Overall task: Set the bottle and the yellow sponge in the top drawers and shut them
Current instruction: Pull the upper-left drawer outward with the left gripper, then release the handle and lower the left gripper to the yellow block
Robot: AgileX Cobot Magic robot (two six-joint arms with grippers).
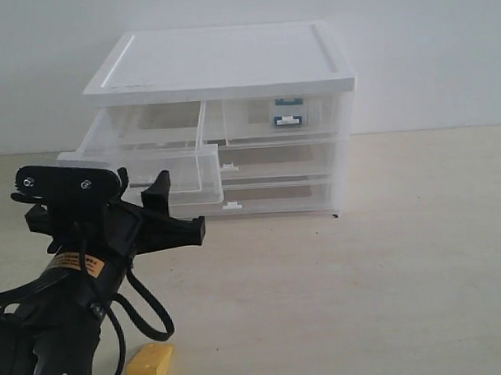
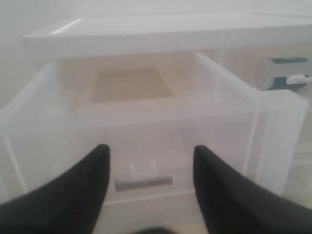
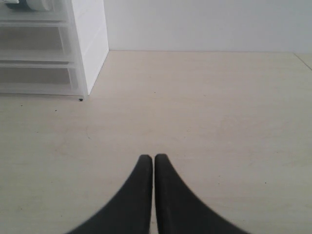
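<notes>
The white cabinet (image 1: 221, 61) has its top left drawer (image 1: 138, 155) pulled out, and I see nothing lying in it. The top right drawer (image 1: 252, 122) is pushed in, with the bottle (image 1: 287, 114) lying behind its clear front. My left gripper (image 1: 179, 208) is open just before the pulled-out drawer. Its fingers stand on either side of the drawer's small white handle (image 2: 143, 171) without touching it. The yellow sponge (image 1: 150, 365) lies on the table near the front edge, beside the left arm. My right gripper (image 3: 154, 158) is shut and empty over bare table, right of the cabinet.
Two full-width drawers (image 1: 283, 174) below are pushed in. The pale table (image 1: 385, 265) stretches right and forward of the cabinet. A white wall (image 1: 427, 50) stands behind it. The left arm's black cables (image 1: 148, 310) loop down near the sponge.
</notes>
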